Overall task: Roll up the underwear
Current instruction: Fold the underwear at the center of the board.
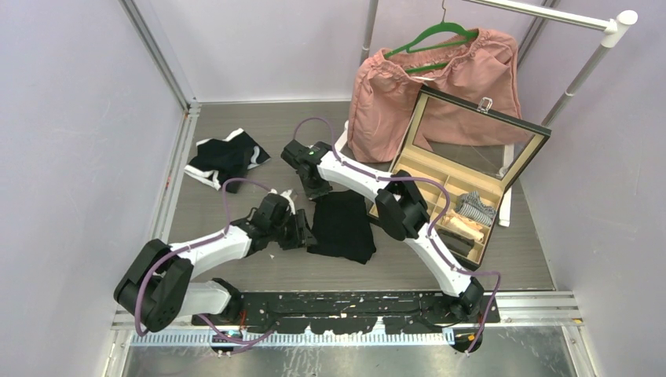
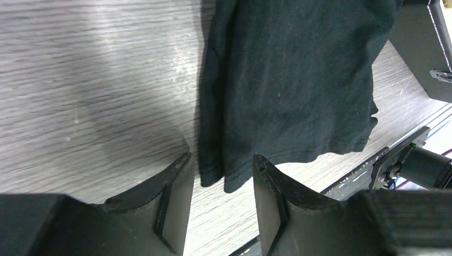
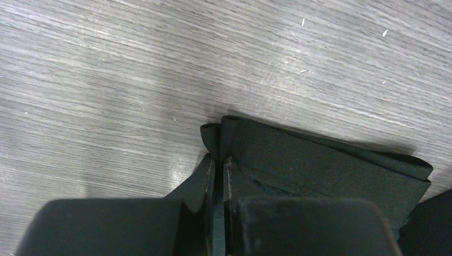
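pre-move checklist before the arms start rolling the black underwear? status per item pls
1. Right gripper shut on the far edge of the black underwear: ok.
2. Left gripper open, astride the near left corner: ok, no grip there yet.
3. Underwear lying flat on the table: ok in the top view.
4. Gap between underwear and open box: cannot tell, they sit very close.
5. Black-and-white underwear apart from both arms: ok.
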Motion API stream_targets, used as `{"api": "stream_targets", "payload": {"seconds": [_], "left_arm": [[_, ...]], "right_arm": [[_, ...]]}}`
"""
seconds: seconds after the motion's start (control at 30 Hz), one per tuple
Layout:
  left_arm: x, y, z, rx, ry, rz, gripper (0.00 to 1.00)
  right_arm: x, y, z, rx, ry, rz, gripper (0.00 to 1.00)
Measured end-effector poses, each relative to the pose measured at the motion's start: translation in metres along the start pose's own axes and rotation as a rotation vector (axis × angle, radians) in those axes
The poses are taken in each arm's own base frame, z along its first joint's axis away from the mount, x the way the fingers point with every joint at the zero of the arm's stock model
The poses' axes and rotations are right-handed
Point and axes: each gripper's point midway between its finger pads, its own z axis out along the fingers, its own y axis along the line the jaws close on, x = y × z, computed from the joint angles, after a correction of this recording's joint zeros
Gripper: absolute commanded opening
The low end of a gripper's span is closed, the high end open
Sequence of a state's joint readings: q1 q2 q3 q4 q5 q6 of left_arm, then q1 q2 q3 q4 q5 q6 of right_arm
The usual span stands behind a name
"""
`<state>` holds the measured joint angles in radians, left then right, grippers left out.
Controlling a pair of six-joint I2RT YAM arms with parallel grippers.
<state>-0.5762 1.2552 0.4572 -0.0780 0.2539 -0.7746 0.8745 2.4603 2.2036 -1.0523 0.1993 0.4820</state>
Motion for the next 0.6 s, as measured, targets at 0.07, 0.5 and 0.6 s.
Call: {"api": "stream_targets", "payload": {"seconds": [0.07,0.5,0.6], "left_arm": [[0.004,-0.003,0.002,0.0,0.005,0.005,0.46],[0.009,0.004,0.001,-0.074,0.005,0.007,0.15],[0.011,0.008,0.002,-0.094,0.012,0.004,0.01]], "right_arm": [[0.0,0.0,0.0,-0.001,-0.001,0.0,0.01],[0.0,0.0,0.0,-0.01,-0.003,0.003,0.01],[0.0,0.001,0.0,-0.012,-0.004,0.004,0.01]]}}
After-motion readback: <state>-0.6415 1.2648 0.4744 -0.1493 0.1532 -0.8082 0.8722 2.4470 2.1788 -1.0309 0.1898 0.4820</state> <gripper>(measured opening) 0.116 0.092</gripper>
